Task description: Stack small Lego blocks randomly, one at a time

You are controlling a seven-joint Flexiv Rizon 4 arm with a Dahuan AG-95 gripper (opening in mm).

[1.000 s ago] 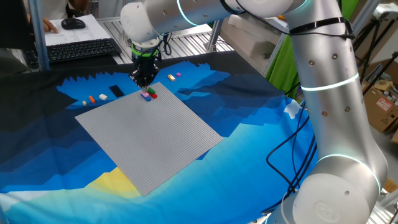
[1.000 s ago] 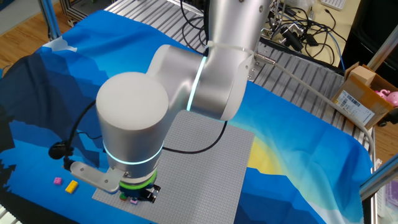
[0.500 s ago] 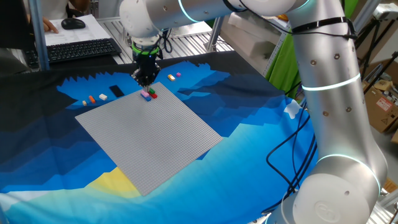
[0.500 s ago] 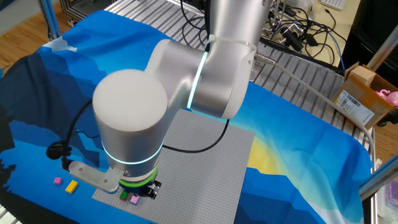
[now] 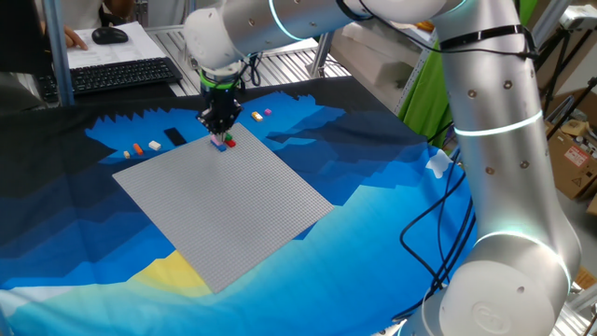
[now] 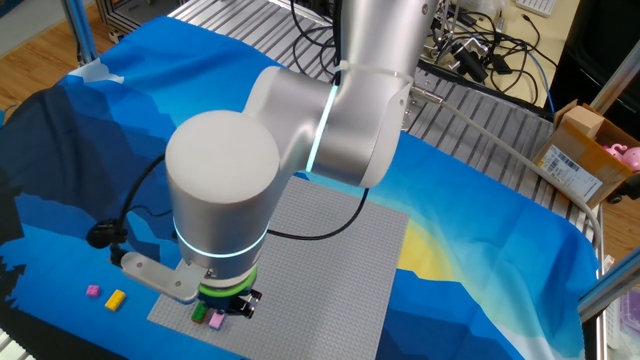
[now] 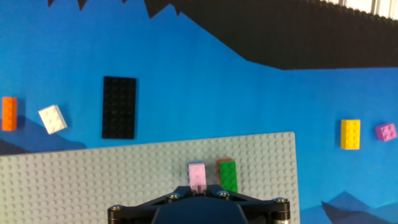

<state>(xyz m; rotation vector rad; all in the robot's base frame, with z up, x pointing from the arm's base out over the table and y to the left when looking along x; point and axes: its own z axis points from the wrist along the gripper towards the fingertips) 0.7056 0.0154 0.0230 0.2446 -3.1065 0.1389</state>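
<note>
Hovering over the far edge of the grey baseplate (image 7: 93, 180), gripper (image 5: 220, 130) pointing straight down, fingers pressed together, gripping nothing visible. Sitting side by side on that edge: pink brick (image 7: 197, 174) and green brick (image 7: 228, 177), beneath the fingers. Lying off the baseplate on the blue cloth (image 7: 249, 99): yellow brick (image 7: 350, 134), purple brick (image 7: 385, 131), white brick (image 7: 52, 119), orange brick (image 7: 9, 114), black plate (image 7: 119, 107).

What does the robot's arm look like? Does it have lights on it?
The arm is fat, round and shiny silver, built from smooth tube-shaped pieces. Glowing blue-white rings wrap around its joints, and one ring near the hand glows greenish. A black cable loops beside the wrist. The gripper at the end is small and black.
</note>
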